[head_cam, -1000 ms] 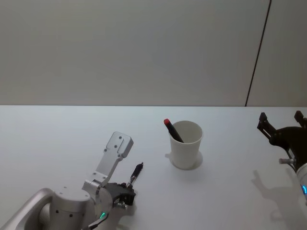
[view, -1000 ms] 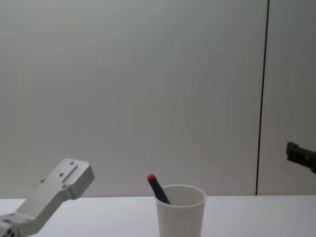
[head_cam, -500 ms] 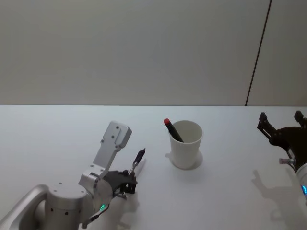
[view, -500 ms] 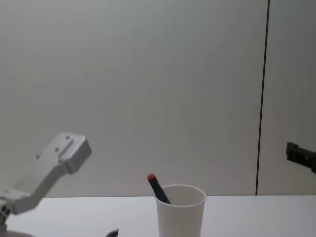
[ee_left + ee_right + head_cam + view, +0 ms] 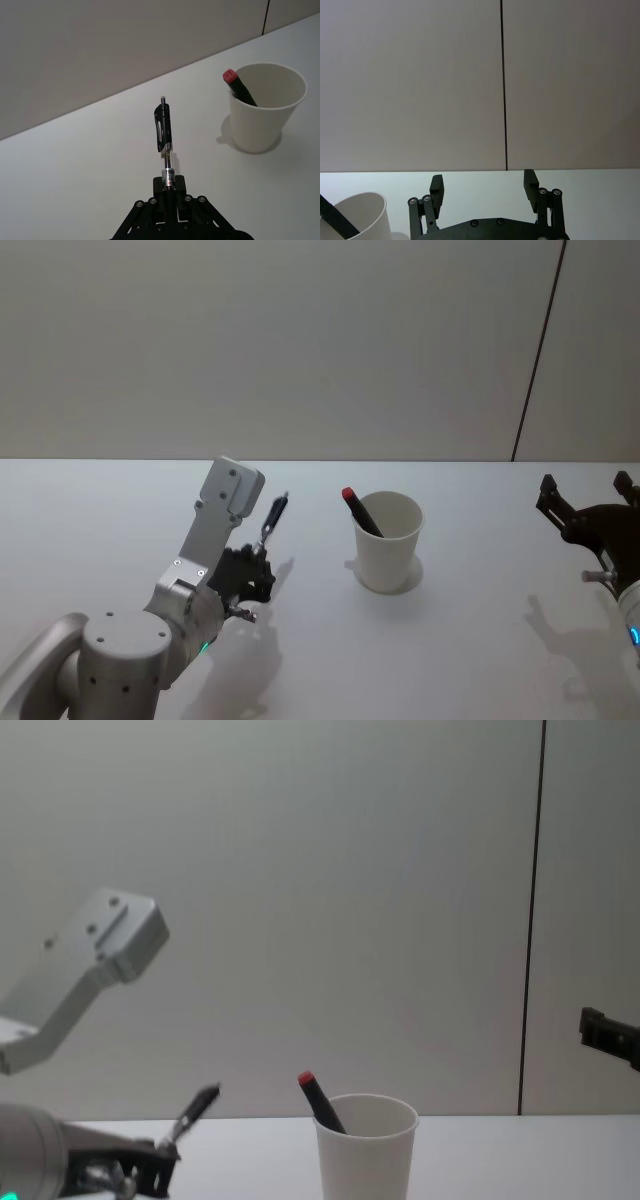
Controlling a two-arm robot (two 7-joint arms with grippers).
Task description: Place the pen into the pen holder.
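Clamping pen (image 5: 164, 131), left gripper (image 5: 169, 187) near pen holder (image 5: 262, 126)

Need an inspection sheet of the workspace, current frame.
surface: white table, matte.
job's things: black pen held off the table, left of the pen holder; holder upright, a red-capped marker leaning inside.
clutter: nothing seen.
grippers: left hand shut on one end of the pen; right hand open, idle at the table's right.
cables: nothing seen.
surroundings: grey wall with a dark vertical seam.
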